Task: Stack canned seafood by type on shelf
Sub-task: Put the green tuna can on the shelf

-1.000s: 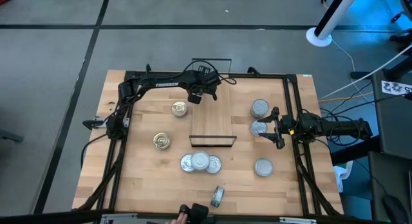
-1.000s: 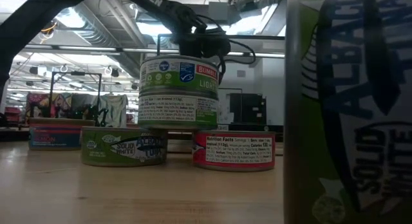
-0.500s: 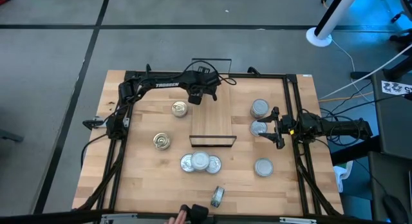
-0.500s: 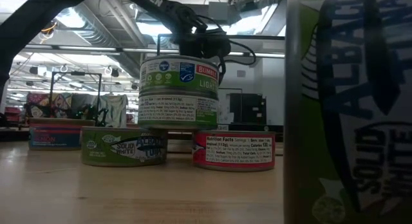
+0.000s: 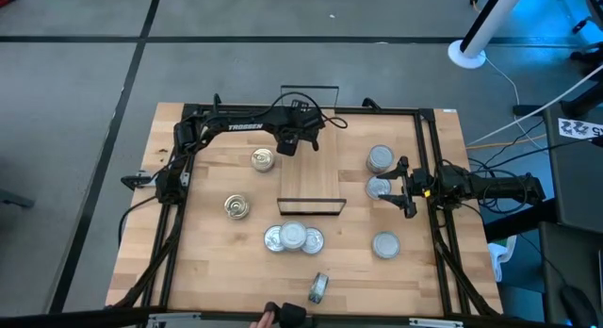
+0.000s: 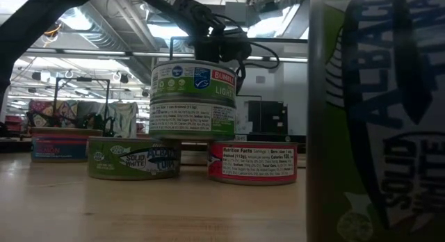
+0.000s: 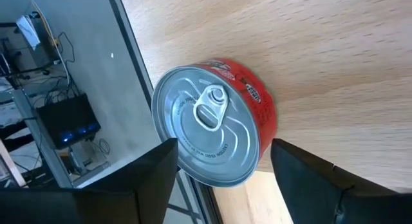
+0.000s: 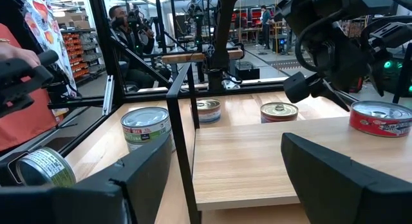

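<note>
A red-sided can [image 7: 212, 130] with a silver pull-tab top stands upright on the shelf [image 5: 309, 177], by the far left corner of the board; the right wrist view shows the can [image 8: 381, 118] too. My left gripper [image 7: 225, 176] slants down over it, open, one finger on each side of the can. In the high view the left gripper [image 5: 287, 142] hides the can. My right gripper [image 5: 407, 187] waits open at the table's right side, pointing level toward the shelf.
Loose cans stand left of the shelf [image 5: 263, 159] [image 5: 237, 206] and right of it [image 5: 381, 158] [image 5: 385, 244]. A small pile [image 5: 293, 238] sits off the shelf's near end; one can [image 5: 317, 287] lies on its side. A person's hand [image 5: 273, 317] is at the near edge.
My left gripper has opened wider over the red can at the shelf's far end and has stayed in place. The can stands still on the board.
</note>
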Robot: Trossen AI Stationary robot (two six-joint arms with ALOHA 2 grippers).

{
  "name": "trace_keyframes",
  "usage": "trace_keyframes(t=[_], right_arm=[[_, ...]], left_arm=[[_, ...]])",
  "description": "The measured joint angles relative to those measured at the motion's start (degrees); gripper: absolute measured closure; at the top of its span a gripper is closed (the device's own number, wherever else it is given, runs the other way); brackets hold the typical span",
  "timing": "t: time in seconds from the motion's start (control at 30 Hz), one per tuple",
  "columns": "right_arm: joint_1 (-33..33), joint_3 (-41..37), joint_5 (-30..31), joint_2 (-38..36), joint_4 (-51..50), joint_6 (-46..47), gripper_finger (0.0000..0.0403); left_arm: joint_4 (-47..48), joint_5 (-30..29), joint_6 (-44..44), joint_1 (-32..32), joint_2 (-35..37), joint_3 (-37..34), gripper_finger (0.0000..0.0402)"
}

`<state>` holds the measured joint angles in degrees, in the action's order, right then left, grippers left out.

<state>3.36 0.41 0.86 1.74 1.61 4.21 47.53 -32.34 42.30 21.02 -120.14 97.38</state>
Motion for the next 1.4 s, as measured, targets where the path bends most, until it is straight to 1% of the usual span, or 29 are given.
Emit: trace_keyframes(t=[0.23, 0.33, 0.53, 0.73, 0.8, 0.97, 1.1, 1.2, 1.3, 1.4], right_arm=[[0.0, 0.0, 0.0, 0.0, 0.9, 0.0, 0.0110], [0.0, 0.4, -0.4, 0.0, 1.5, 0.0, 0.0110], [0.0, 2.4, -1.5, 0.0, 1.9, 0.0, 0.0110], [0.0, 4.4, -2.4, 0.0, 2.0, 0.0, 0.0110], [0.0, 5.1, -3.9, 0.0, 2.8, -0.2, 0.0110], [0.0, 6.3, -8.8, 1.2, 8.8, -3.0, 0.0110], [0.0, 9.0, -9.5, 3.8, 9.3, -4.5, 0.0110], [0.0, 11.6, -9.5, 7.4, 9.2, -4.7, 0.0110], [0.0, 14.8, -9.5, 12.7, 9.2, -6.1, 0.0110], [0.0, 18.9, -9.5, 19.6, 8.5, -7.9, 0.0110]], left_arm=[[0.6, -0.5, -0.2, 0.0, 2.3, 0.0, 0.0158], [1.5, -0.5, -0.7, 0.0, 4.3, 0.0, 0.0158], [2.9, -0.6, -4.3, -0.5, 9.3, 0.0, 0.0158], [8.6, -0.6, -6.7, -2.6, 14.2, 0.0, 0.0159], [11.3, -0.7, -8.3, -3.5, 15.3, 0.0, 0.0159], [18.2, -1.0, -13.1, -6.1, 17.4, 0.0, 0.0156], [22.1, -1.2, -22.0, -7.8, 18.5, 0.0, 0.0156], [23.6, -1.2, -26.9, -8.9, 19.8, 0.0, 0.0155], [24.3, -1.2, -29.6, -9.9, 21.7, 0.0, 0.0155], [24.8, -1.2, -31.4, -10.7, 24.1, 0.0, 0.0155]])
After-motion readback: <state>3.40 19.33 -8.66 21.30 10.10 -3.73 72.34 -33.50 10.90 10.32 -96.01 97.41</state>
